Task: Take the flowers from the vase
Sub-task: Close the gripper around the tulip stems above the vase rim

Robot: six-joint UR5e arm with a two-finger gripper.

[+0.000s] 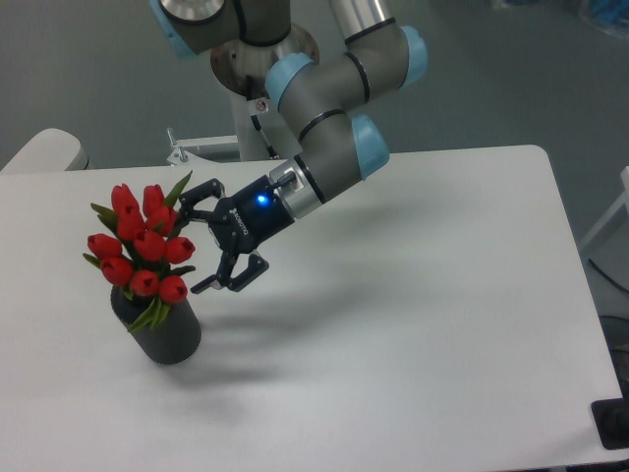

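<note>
The flowers (142, 241), a bunch of red tulip buds with green leaves, stand upright in the vase (167, 334), a short dark grey cylinder at the left of the white table. My gripper (189, 250) hangs just right of the bunch with its fingers spread wide. The upper fingertip (178, 216) is close beside the top buds and the lower fingertip (200, 286) sits near the lowest right bud. Nothing is between the fingers. The stems are hidden inside the vase.
The white table (442, 295) spreads out to the right. The arm's base (257, 93) stands behind the table's back edge. A pale rounded object (44, 150) shows at the far left edge.
</note>
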